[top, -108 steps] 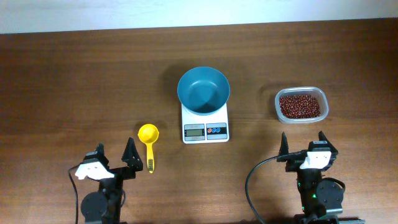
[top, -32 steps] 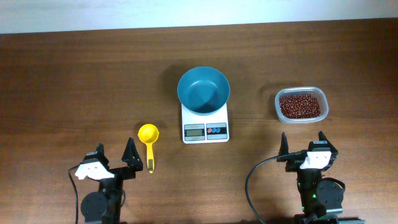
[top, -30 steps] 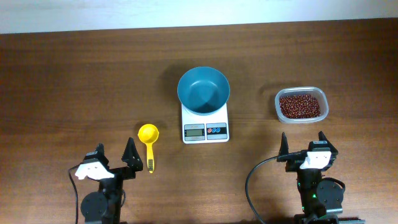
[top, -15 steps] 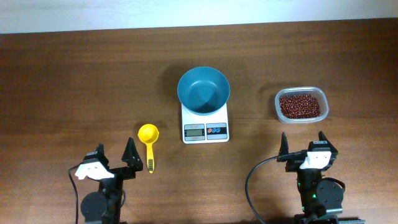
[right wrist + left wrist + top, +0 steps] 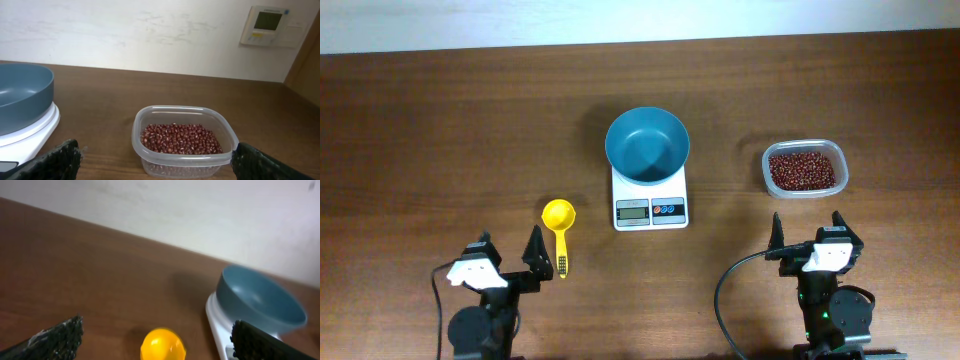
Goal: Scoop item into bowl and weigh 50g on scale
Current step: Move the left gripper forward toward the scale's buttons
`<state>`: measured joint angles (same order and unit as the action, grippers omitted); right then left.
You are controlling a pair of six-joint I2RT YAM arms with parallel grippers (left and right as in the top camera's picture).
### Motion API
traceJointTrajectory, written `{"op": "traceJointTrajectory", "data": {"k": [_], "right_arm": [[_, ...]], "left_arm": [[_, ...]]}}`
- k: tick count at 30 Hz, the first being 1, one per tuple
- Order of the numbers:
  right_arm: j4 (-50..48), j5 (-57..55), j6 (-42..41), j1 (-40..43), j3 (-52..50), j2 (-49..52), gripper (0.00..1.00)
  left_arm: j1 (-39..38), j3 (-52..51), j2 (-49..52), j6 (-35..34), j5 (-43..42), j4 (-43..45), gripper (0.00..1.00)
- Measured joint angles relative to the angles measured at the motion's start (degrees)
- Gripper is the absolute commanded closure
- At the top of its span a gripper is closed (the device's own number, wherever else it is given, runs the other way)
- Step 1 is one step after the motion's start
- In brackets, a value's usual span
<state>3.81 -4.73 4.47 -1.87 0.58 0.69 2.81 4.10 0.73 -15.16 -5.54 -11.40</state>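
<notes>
The bowl (image 5: 647, 145) sits on the scale (image 5: 650, 208) at centre, with the beans (image 5: 803, 169) in a clear container (image 5: 770, 158) at its three o'clock. The left gripper (image 5: 510, 245) at seven o'clock and the right gripper (image 5: 809, 225) at five stand with jaws spread, gripping nothing. The scale's display is too small to read.

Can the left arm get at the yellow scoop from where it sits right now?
Probably yes. The left gripper is open, and the yellow scoop lies just ahead and to its right on the table, with nothing between them.
</notes>
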Motion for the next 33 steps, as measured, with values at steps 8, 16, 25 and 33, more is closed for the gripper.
{"op": "traceJointTrajectory", "data": {"k": [8, 16, 25, 33], "right_arm": [[0.0, 0.0, 0.0, 0.0, 0.0, 0.0, 0.01], [0.0, 0.0, 0.0, 0.0, 0.0, 0.0, 0.01], [0.0, 0.0, 0.0, 0.0, 0.0, 0.0, 0.01], [0.0, 0.0, 0.0, 0.0, 0.0, 0.0, 0.01]], "left_arm": [[0.0, 18.2, 10.3, 10.3, -1.5, -16.4, 0.01], [0.0, 33.6, 32.4, 13.2, -1.6, -24.7, 0.01], [-9.1, 46.1, 53.5, 17.9, 0.3, -33.4, 0.01], [-12.6, 46.2, 59.1, 18.9, 0.4, -33.2, 0.01]]}}
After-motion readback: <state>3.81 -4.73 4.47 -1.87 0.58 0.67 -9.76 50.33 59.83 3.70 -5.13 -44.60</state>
